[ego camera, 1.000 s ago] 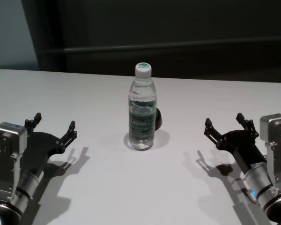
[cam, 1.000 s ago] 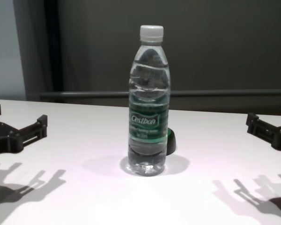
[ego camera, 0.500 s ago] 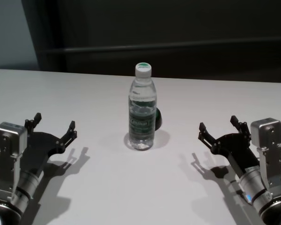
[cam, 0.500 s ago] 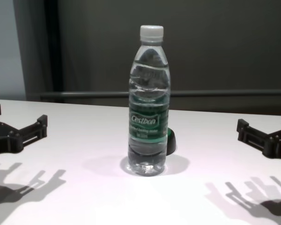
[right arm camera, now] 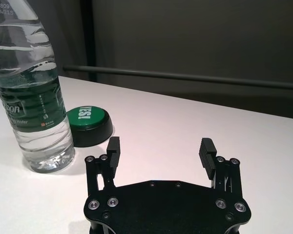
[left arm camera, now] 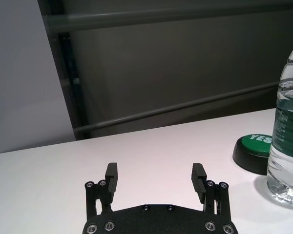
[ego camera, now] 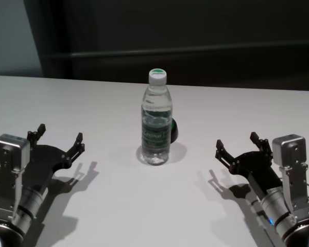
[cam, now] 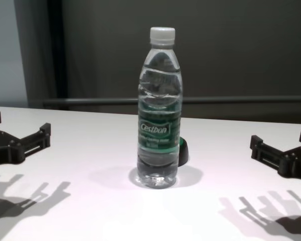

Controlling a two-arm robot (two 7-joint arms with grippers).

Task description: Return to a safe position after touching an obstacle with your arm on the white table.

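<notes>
The obstacle, a clear water bottle (ego camera: pixel 156 128) with a white cap and a green label band, stands upright in the middle of the white table (ego camera: pixel 118 206). It also shows in the chest view (cam: pixel 159 115) and in both wrist views (left arm camera: pixel 288 146) (right arm camera: pixel 31 107). My left gripper (ego camera: pixel 60 134) is open and empty, low over the table well left of the bottle. My right gripper (ego camera: pixel 237 141) is open and empty, low over the table to the bottle's right, apart from it. Neither arm touches the bottle.
A small dark round button with a green top (ego camera: pixel 173 130) sits just behind and right of the bottle, also seen in the right wrist view (right arm camera: pixel 89 122). A dark wall with a horizontal rail (ego camera: pixel 195 50) runs behind the table's far edge.
My right gripper has shifted left, toward the bottle's side of the table, and slightly back toward my body. The left arm and the bottle have not moved.
</notes>
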